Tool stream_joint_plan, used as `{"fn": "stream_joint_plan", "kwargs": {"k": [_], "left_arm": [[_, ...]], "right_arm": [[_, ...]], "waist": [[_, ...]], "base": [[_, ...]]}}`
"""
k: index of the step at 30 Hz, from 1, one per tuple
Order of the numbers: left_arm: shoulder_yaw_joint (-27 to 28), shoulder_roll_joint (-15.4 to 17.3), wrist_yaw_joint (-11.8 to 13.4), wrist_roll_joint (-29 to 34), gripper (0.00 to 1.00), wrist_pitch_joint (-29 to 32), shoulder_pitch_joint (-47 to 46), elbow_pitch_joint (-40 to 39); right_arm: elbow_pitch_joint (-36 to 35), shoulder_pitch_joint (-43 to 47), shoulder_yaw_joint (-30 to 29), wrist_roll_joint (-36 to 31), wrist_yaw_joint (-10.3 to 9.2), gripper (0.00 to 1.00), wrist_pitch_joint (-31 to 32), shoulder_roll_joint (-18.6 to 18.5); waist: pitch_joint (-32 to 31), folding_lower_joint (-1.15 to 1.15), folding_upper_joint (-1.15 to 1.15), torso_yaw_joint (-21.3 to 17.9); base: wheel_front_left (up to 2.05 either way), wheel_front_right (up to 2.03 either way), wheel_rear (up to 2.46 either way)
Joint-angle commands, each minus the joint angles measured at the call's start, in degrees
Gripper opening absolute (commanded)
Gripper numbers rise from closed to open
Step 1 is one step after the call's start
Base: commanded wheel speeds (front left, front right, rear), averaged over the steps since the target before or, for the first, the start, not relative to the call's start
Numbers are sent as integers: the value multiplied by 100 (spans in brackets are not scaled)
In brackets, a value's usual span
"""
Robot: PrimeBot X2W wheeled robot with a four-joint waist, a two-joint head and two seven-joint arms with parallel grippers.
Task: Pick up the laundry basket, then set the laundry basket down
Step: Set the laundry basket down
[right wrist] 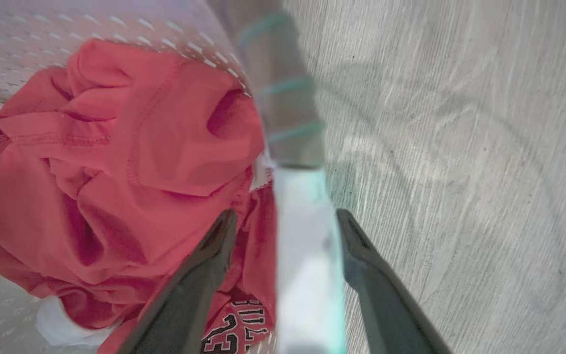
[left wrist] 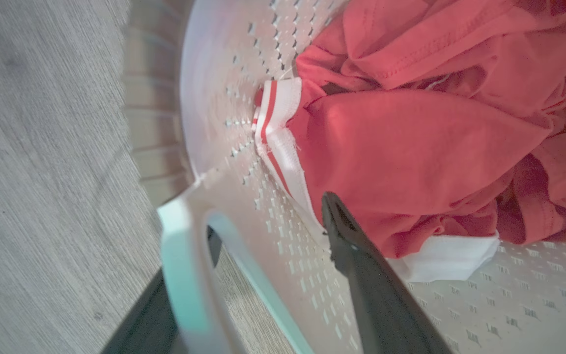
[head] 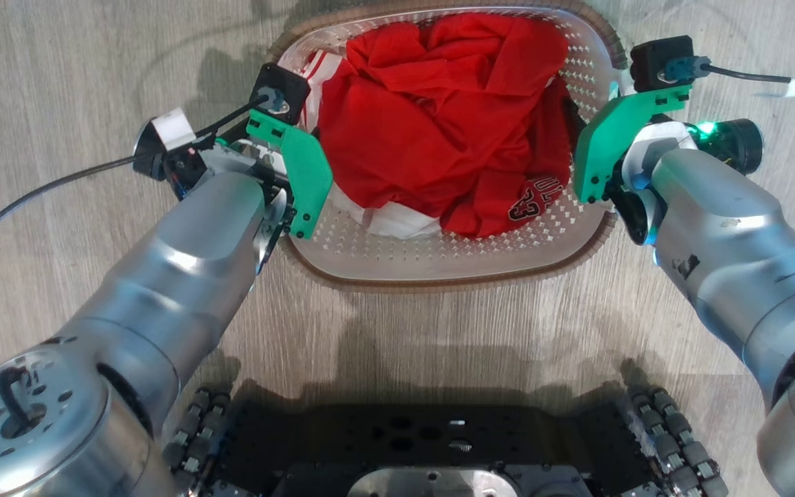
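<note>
Standing on the grey wood-grain floor (head: 59, 69) just ahead of the robot's black base (head: 425, 442), the laundry basket (head: 439, 252) has white perforated walls and a brown woven-look rim. Crumpled red clothes (head: 432, 117) with white trim fill it. One fold carries a black "23" beside part of a word. The left arm (head: 190, 228) and right arm (head: 722, 207), each with a green bracket (head: 301, 179), flank and partly cover the basket's two ends.

From the left wrist, the left gripper (left wrist: 270, 219) stands wide. One dark finger is inside by the cloth and the other outside, with a white handle (left wrist: 184, 275) ungripped between them.

From the right wrist, the right gripper (right wrist: 285, 214) is likewise spread, both fingers clear of the blurred other handle (right wrist: 302, 255).
</note>
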Motion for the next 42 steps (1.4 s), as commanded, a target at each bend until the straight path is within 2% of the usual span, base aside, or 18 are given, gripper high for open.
{"fn": "stream_joint_plan", "kwargs": {"k": [1, 13, 26, 34, 38, 42], "left_arm": [[26, 90, 30, 34, 100, -72, -32, -17], [23, 90, 15, 2, 100, -352, 21, 47], [20, 89, 76, 254, 100, 73, 451, 346], [22, 89, 85, 241, 100, -106, 938, 531], [103, 89, 41, 131, 100, -539, 1213, 568], [198, 89, 39, 26, 100, -1006, 1482, 580]], "right_arm": [[18, 342, 10, 39, 40, 100, -66, 95], [162, 484, -86, 168, 40, 100, -191, 186], [227, 733, -75, 141, 40, 100, -187, 269], [233, 1135, -64, 160, 40, 100, -225, 342], [109, 1399, -97, 199, 40, 100, -413, 361], [-324, 1656, -278, 230, 40, 100, -561, 244]], "waist": [[-28, 0, 0, -10], [-446, 0, 0, -105], [-1260, 0, 0, -163], [-2369, 0, 0, -233], [-3135, 0, 0, -280], [-3890, 0, 0, -297]], "base": [[0, 0, 0], [0, 0, 0], [0, 0, 0], [0, 0, 0], [0, 0, 0], [0, 0, 0]]}}
